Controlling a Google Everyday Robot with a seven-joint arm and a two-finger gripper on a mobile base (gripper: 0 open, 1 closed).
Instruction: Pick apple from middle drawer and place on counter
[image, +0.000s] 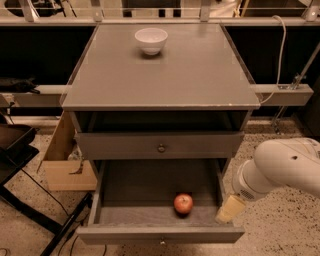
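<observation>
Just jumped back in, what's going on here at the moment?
The robot is going for the apple, which lies on the floor of the open middle drawer, near its front. The gripper hangs at the drawer's right wall, to the right of the apple and not touching it. Nothing has been picked yet. The counter above holds a white bowl near its back edge.
</observation>
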